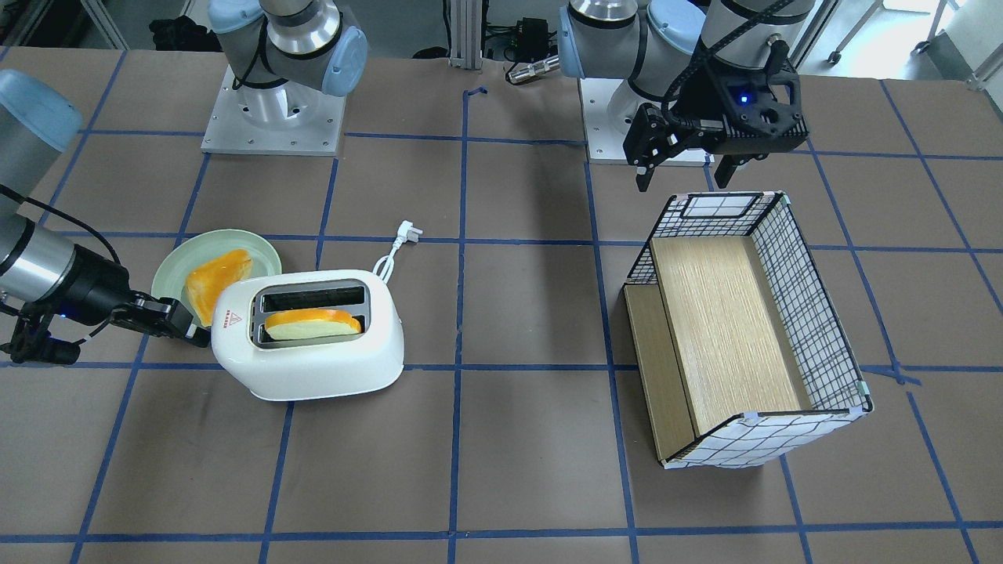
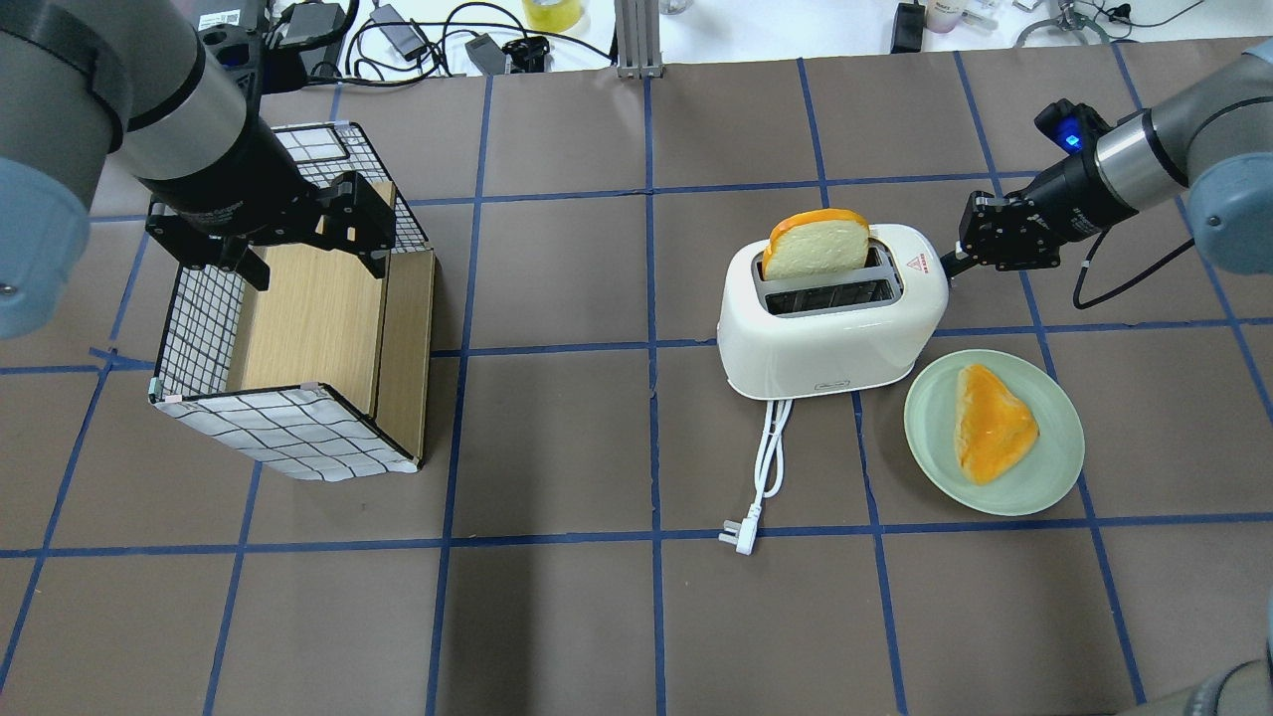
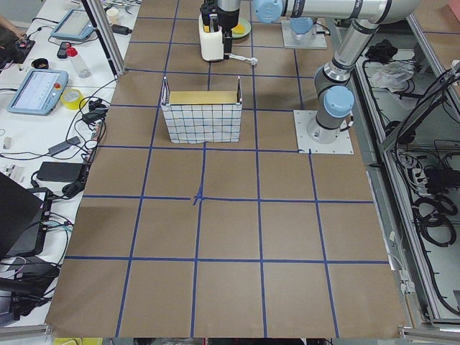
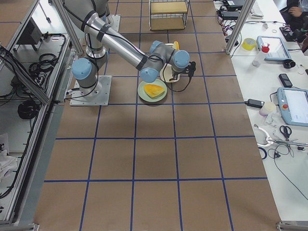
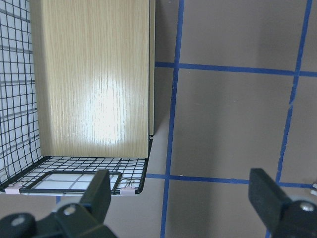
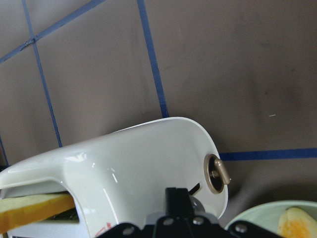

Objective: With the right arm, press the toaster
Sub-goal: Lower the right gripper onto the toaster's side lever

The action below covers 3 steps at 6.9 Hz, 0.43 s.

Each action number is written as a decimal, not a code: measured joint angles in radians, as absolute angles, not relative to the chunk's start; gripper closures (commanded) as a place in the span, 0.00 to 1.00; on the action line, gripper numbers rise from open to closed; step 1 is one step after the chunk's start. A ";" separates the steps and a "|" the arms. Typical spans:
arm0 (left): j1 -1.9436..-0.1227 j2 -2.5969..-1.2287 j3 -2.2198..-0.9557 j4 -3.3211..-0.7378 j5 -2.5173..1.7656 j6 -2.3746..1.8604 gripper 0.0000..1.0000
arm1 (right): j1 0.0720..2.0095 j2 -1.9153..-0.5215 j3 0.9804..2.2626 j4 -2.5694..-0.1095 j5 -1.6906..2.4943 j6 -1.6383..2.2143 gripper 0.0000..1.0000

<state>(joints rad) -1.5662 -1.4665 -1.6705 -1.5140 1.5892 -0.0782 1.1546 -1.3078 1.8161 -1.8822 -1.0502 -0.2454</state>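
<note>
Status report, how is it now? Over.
Left gripper open, by the box. Right gripper shut, at toaster lever end. Bread high in slot. Nothing blocking.

On the worktop's (image 2: 597, 617) right half stands the toaster (image 2: 830, 333), bread slice (image 2: 816, 244) in its far slot. The plate (image 2: 1056, 469) with a second slice (image 2: 993, 436) is just right of it, robot side. The box (image 2: 298, 348) is well apart, left. The right claw (image 2: 953, 263) is at the toaster's right end.

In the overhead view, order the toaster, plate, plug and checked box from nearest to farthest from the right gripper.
1. toaster, directly beside the right gripper.
2. plate, nearer the robot.
3. plug, at the cord's end past the toaster.
4. checked box, far across on the left.
</note>
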 measured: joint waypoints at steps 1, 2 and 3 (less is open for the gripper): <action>-1.566 -1.467 -1.670 -1.514 1.589 -0.078 0.00 | 1.155 -1.302 1.816 -1.882 -1.052 -0.246 1.00; -1.566 -1.466 -1.670 -1.514 1.588 -0.078 0.00 | 1.155 -1.293 1.816 -1.883 -1.054 -0.246 1.00; -1.566 -1.466 -1.671 -1.514 1.588 -0.078 0.00 | 1.154 -1.285 1.816 -1.885 -1.054 -0.247 1.00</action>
